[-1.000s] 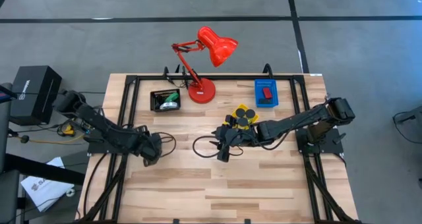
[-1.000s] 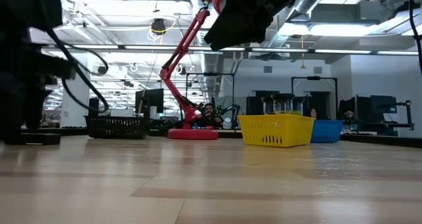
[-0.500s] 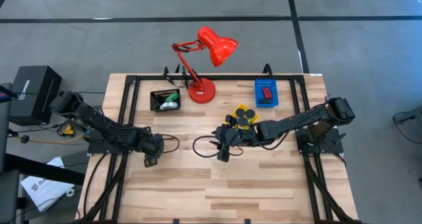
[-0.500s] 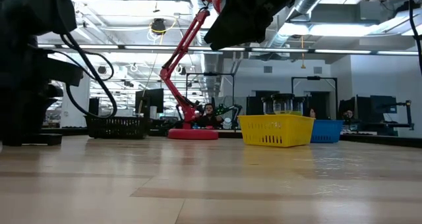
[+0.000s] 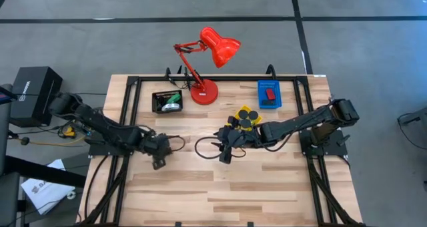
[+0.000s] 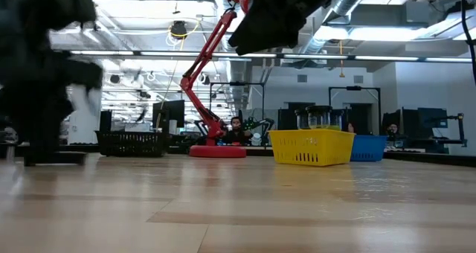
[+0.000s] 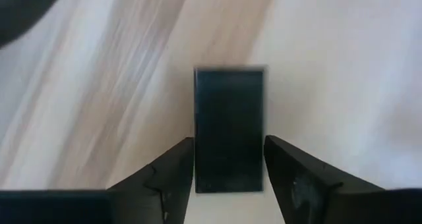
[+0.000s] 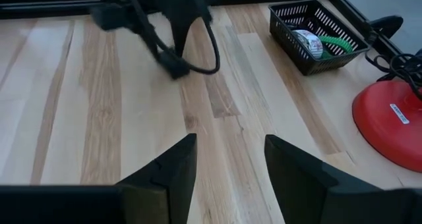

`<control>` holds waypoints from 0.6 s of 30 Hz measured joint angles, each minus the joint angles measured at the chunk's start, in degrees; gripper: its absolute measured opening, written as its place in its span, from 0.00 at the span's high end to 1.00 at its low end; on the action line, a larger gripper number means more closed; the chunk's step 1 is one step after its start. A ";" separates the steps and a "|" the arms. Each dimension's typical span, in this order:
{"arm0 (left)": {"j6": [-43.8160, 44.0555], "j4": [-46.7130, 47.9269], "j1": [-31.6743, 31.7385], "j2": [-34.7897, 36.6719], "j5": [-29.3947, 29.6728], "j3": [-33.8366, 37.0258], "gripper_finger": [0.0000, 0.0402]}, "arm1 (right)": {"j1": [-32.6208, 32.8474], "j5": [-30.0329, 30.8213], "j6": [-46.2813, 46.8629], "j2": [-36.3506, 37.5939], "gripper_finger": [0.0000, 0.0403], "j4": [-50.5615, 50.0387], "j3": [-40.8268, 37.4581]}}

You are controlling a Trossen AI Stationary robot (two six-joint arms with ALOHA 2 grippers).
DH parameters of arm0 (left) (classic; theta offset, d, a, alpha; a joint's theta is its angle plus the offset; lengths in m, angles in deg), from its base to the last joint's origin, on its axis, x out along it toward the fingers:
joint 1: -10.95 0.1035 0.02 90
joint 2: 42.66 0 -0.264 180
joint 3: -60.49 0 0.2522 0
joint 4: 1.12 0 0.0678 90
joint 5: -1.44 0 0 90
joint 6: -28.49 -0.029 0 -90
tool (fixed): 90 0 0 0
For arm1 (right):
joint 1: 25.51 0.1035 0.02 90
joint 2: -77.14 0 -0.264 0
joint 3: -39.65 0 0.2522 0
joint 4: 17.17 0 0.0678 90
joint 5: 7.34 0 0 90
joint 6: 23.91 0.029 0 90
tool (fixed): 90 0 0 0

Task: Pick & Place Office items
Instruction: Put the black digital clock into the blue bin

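Jaws clamp a black block (image 7: 229,128) in your left gripper (image 7: 227,168) over pale wooden table (image 5: 220,187); right gripper (image 8: 224,159) gapes, empty — workshop beyond.

A black block (image 7: 229,128) is seen between the dark fingers (image 7: 169,178) of the left gripper (image 7: 229,168), over a counter (image 5: 220,187) of pale wood streaked with tan grain. Beyond the right gripper (image 8: 229,161), a black mesh tray (image 8: 320,33) is shown with green and white contents, and a glossy red lamp base (image 8: 390,122) beside it. A yellow tray (image 5: 241,120) holding clear jars with round black lids and a blue tray (image 5: 269,94) with a red block are visible.
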 joint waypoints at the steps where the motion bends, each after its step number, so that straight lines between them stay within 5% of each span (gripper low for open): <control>1: -0.49 -2.66 -0.02 0.87 0.65 -0.56 0.55 | -0.04 0.00 0.01 0.00 0.58 0.16 0.00; 10: -17.24 -31.95 -0.02 4.12 11.09 -0.72 0.78 | -0.40 0.00 0.01 0.02 0.58 0.19 0.02; 14: -17.69 -31.21 -0.01 4.12 10.91 -0.72 0.85 | -0.25 0.00 0.01 0.02 0.58 0.15 0.02; 18: -13.77 -24.05 0.07 4.12 9.85 -0.72 0.80 | -0.27 0.01 0.01 0.02 0.58 0.16 0.02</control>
